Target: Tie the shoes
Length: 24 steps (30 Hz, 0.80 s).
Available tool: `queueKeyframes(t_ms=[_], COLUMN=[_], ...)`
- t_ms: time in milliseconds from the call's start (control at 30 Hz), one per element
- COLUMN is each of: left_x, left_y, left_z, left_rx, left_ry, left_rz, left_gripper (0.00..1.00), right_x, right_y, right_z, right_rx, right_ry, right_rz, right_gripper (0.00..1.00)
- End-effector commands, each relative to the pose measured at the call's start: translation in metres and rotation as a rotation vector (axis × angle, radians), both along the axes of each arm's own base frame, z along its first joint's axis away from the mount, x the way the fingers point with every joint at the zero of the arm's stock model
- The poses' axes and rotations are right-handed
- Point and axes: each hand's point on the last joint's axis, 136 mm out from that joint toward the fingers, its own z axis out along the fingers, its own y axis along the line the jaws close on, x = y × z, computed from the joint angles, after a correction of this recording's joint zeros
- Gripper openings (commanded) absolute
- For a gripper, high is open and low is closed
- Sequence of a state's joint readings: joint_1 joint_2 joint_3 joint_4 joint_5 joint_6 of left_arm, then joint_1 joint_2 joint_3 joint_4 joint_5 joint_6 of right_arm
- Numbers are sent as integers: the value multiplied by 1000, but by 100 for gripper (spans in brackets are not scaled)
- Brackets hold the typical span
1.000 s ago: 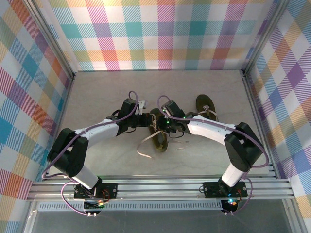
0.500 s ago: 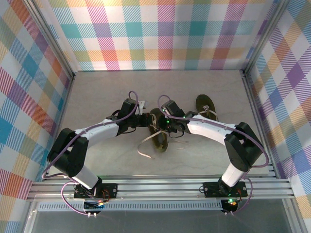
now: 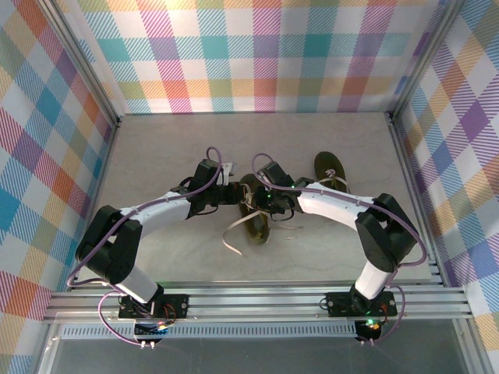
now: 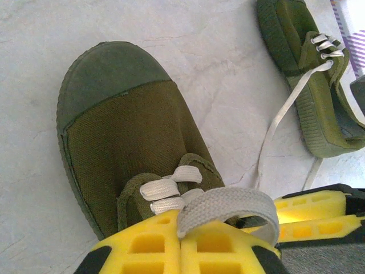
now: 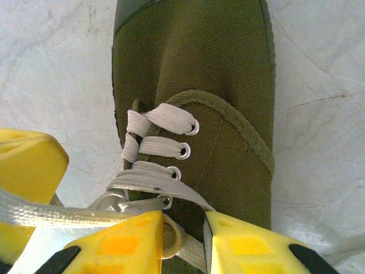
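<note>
Left jaws pressed together, pinching a lace (image 4: 225, 201) of the mid-desk shoe (image 3: 256, 226); right jaws slightly spread around its other lace (image 5: 171, 240); second shoe (image 3: 329, 167) lies rightward.

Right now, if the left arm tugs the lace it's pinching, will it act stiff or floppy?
Likely floppy: the flat lace curls limply over the left end effector. Probably light, being thin; its woven texture should resist slipping.

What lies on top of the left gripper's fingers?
A flat grey lace lies across the shut left gripper, one end pinched in it. Below is the shoe; its rear part is covered.
</note>
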<state>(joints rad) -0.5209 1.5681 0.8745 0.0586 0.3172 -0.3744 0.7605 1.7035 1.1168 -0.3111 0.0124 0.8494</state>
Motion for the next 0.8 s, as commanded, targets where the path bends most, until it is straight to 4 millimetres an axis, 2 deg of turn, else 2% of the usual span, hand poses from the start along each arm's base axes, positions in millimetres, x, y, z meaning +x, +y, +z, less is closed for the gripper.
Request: queueKeyframes(t_ms=[0, 333, 467, 600, 767], left_x=[0, -2, -3, -3, -2], left_y=[2, -3, -4, -4, -1], left_z=[2, 4, 5, 5, 4], left_rx=[-11, -39, -45, -47, -34], left_ry=[-8, -13, -12, -14, -14], left_rz=[-4, -26, -27, -26, -17], left_gripper=[0, 0, 0, 0, 0], right_x=[3, 7, 7, 7, 7], right_y=[9, 23, 22, 19, 15], right_z=[2, 10, 6, 2, 6], right_rx=[20, 84, 75, 55, 44], right_ry=[8, -29, -21, -11, -23], right_rz=[9, 51, 48, 36, 28], right_gripper=[25, 25, 22, 17, 9])
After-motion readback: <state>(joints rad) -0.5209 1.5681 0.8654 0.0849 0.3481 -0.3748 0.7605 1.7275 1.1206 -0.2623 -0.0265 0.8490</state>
